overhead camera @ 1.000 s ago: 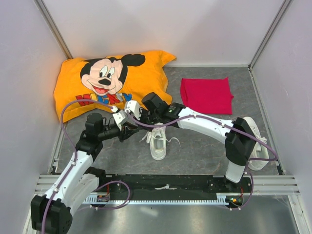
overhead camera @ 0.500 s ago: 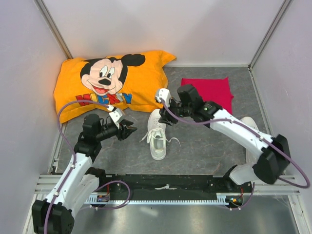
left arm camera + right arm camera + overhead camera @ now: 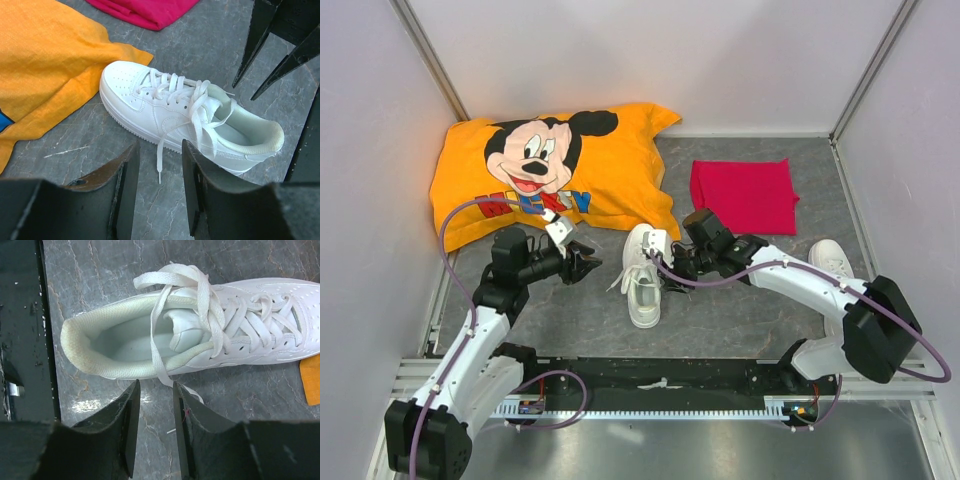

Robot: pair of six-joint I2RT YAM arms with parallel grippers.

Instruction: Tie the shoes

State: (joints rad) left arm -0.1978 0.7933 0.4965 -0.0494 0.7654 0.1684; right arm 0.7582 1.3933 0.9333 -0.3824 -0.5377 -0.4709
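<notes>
Centrally on the grey marbled worktop stands a white low-top sneaker, upright on its sole. Its toe points away from the arm bases and sits just beside a corner of the orange Mickey Mouse pillow. Its heel opening faces the near edge.

The shoe is all white, with a thick white sole, small perforations across the toe box and a pale padded collar. Its laces are thin, flat and white. They are threaded up through the eyelets and left untied. One end trails down onto the worktop on the shoe's left. Another strand drapes across the open mouth and hangs over the right side wall.

Your left claw hovers to the left of the shoe, apart from it. Its fingers are spread and hold nothing.

Your right claw sits just beside the shoe's right side, near the heel. Its fingers are parted by a narrow gap with nothing between them. The draped lace hangs close to the fingertips, and you cannot tell whether it touches them.

A second white sneaker lies by the right wall, partly hidden behind your right arm. A folded red cloth lies beyond, to the right of the pillow.
</notes>
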